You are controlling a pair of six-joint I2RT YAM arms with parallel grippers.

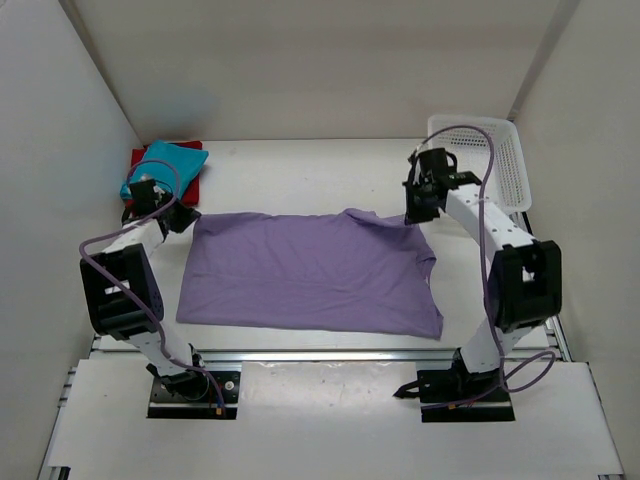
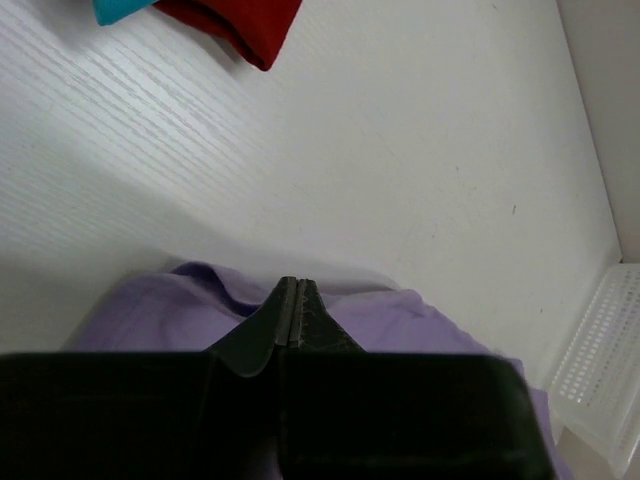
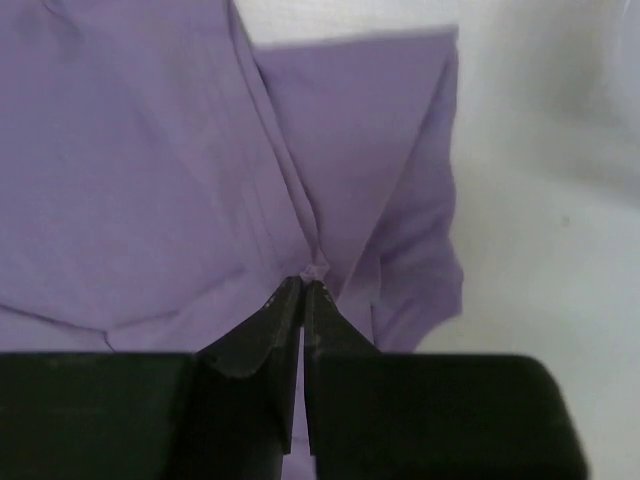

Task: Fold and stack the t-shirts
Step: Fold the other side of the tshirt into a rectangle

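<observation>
left gripper (image 2: 291,292): pressed together over far edge of lavender t-shirt (image 1: 300,275), hold on cloth unclear | right gripper (image 3: 304,288): pinching small fold of same shirt

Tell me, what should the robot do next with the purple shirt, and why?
Probably carry the far edge toward the near edge. The lavender shirt lies flat except for its raised far edge, and the left gripper and right gripper are shut, seemingly pinching its far corners.
</observation>
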